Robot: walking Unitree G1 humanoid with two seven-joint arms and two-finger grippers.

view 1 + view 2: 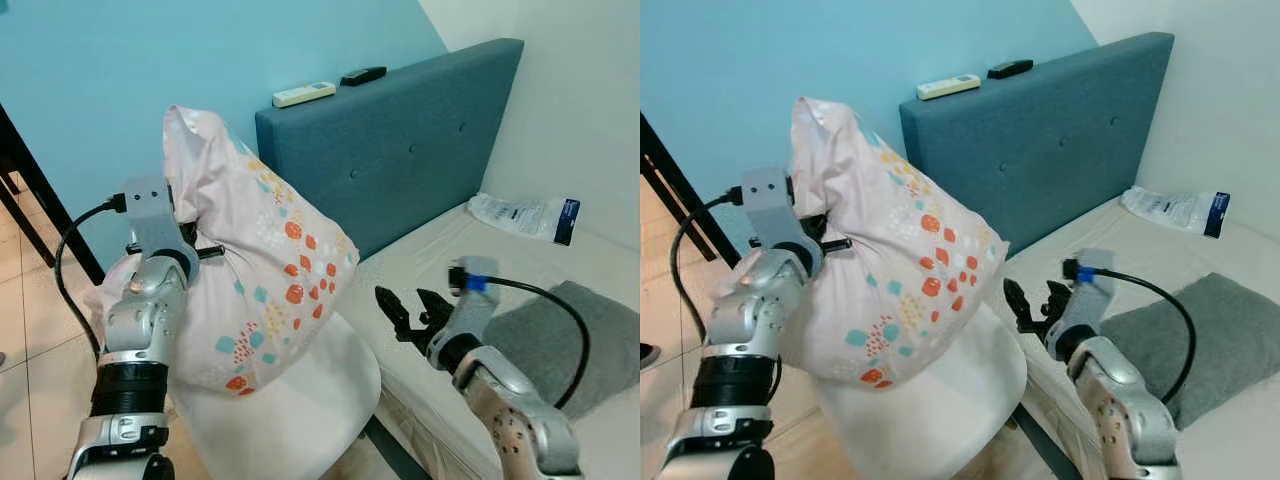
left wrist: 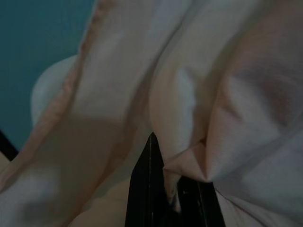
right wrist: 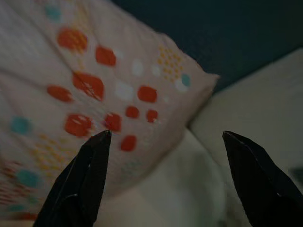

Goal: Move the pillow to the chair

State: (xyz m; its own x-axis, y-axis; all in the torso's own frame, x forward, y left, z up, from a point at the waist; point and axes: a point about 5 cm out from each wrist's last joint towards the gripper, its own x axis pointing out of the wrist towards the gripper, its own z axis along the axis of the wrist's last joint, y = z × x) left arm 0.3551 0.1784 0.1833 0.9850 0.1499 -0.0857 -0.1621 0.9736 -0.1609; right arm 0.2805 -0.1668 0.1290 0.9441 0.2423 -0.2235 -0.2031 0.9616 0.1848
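A white moulded plastic chair seat (image 1: 300,420) is seen nearest, just beside the bed (image 1: 440,250). Over it is held the pale pink pillow printed with orange, teal and yellow dots (image 1: 262,285), tilted with its top corner raised. The left tool (image 2: 163,189) is clenched on a fold of the pillow's fabric at its left side. The right tool (image 3: 168,175) is held released, fingers spread, apart from the pillow's lower right corner, over the bed edge. Further back, a grey folded cushion (image 1: 570,340) lies on the mattress, with a plastic packet (image 1: 525,215) beyond it. A white remote (image 1: 303,94) and a black remote (image 1: 362,75) are set on top of the blue upholstered headboard (image 1: 400,150).
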